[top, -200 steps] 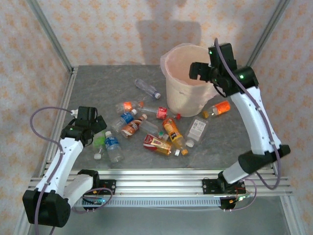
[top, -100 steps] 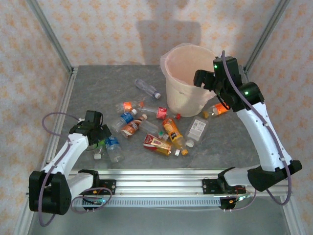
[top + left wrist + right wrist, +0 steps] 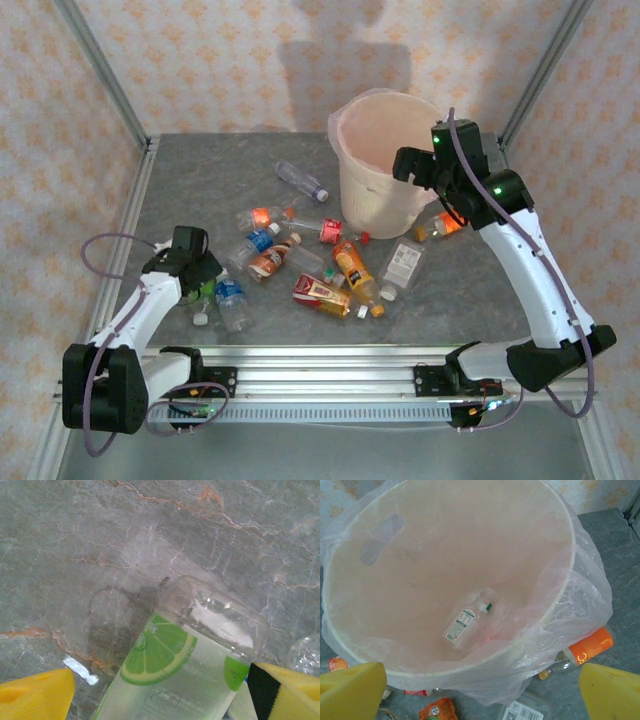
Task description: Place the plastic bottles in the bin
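Note:
Several plastic bottles lie scattered mid-table, among them an orange one [image 3: 352, 268] and a blue-labelled one [image 3: 231, 300]. My left gripper [image 3: 203, 283] is down at the table with its jaws open around a clear bottle with a lime-slice label [image 3: 185, 670]. Its right pad [image 3: 261, 690] is at the bottle's side; its left finger [image 3: 37, 696] stands apart. My right gripper [image 3: 410, 165] hovers open and empty over the near rim of the bin [image 3: 375, 205]. In the right wrist view the bin [image 3: 559, 597] holds one clear bottle [image 3: 466, 624] on its bottom.
An orange-labelled bottle [image 3: 445, 222] lies against the bin's right side, under my right arm. A clear bottle [image 3: 301, 181] lies left of the bin. Metal frame posts and papered walls close in the table's back and sides.
My left gripper has come down over the lime-label bottle and its jaws have narrowed. My right gripper has drawn back a little from above the bin's middle toward its near rim.

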### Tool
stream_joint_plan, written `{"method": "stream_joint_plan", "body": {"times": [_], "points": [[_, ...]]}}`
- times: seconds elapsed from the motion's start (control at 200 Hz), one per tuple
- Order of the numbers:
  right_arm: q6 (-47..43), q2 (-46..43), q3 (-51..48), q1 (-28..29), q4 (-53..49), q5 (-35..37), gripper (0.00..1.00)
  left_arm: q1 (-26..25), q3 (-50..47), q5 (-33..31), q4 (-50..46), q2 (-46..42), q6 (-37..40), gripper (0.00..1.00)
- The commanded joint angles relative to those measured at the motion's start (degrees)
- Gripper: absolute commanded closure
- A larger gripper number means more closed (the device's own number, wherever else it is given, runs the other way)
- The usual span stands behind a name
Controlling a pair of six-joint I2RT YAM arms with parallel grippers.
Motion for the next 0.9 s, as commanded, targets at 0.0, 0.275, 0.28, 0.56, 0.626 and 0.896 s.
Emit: {"method": "stream_joint_plan", "body": {"times": [0.0,0.275,0.28,0.56,0.626,0.896], "points": [[0.95,-0.59,-0.41,0.25,1.07,-0.42,0.01,1.17,-0.74,-0.74,3.34,2.13,-1.53,0.12],[1.22,-0.58,-0.54,0.25,0.63,-0.42,0.01,5.17,-1.78,2.51,8.78,6.46,-2.56,0.23],[1.19,-0.58,-0.53,0.25,0.63,-0.42,0.01,5.2,-1.78,2.47,8.82,6.55,-2.55,0.23],[1.7,-0.5,-1.15,0.26,0.66,-0.87,0.01,7.51,-1.85,2.29,12.93,10.6,-2.98,0.27],[1.83,-0.49,-1.44,0.33,0.85,-1.04,0.01,7.76,-2.11,2.4,13.9,11.6,-3.73,0.32],[2.08,-0.16,-2.52,0.36,1.51,-3.18,0.01,8.12,-0.38,0.68,13.45,10.73,-3.87,0.48]]}}
